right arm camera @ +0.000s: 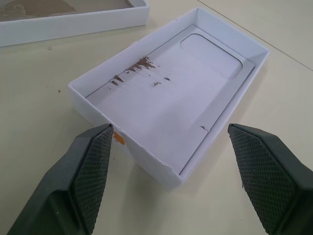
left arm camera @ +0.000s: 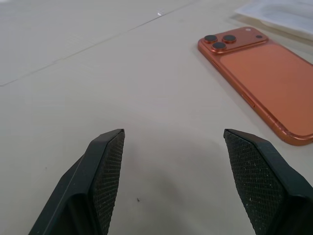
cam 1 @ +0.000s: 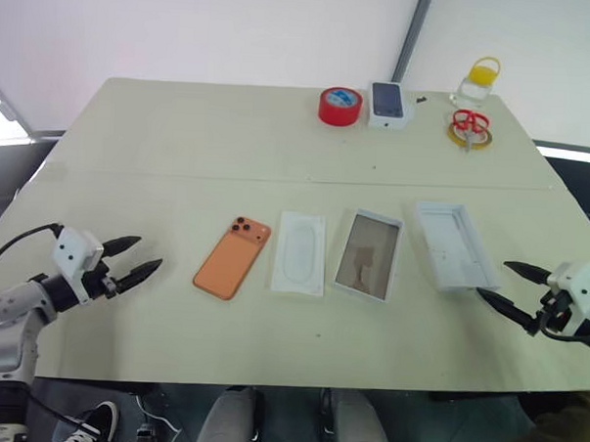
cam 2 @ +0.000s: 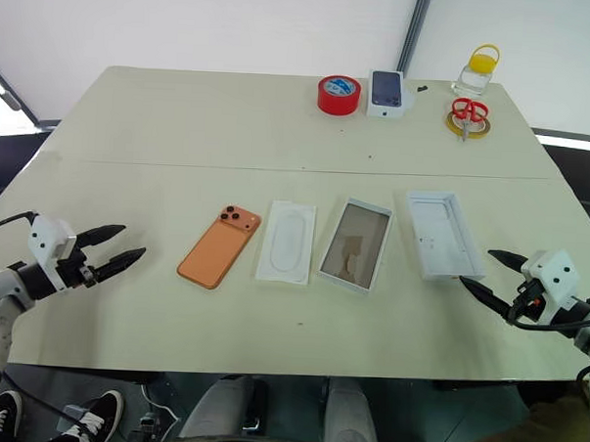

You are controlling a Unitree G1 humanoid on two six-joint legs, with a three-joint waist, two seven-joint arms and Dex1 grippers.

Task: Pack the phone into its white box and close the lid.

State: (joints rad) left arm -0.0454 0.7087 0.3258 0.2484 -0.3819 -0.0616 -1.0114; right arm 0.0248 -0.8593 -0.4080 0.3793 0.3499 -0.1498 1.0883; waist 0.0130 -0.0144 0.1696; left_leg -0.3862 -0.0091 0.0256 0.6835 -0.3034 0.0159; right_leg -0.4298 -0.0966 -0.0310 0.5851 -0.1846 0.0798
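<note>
Cardboard pieces and the phone [cam 1: 233, 257] lie in a row on the matte cream desk [cam 1: 181, 138]: slim orange phone face down (three lenses at its far corner), flat white insert sheet [cam 1: 300, 253], the shallow white box [cam 1: 369, 255] with glossy brownish interior, then the deeper lid [cam 1: 455, 246], open side up, scuffed brown inside. The left tool [cam 1: 137, 257] hovers wide, empty, left of the phone; the right tool [cam 1: 511, 287] gapes wide just beside the lid's near end.
</note>
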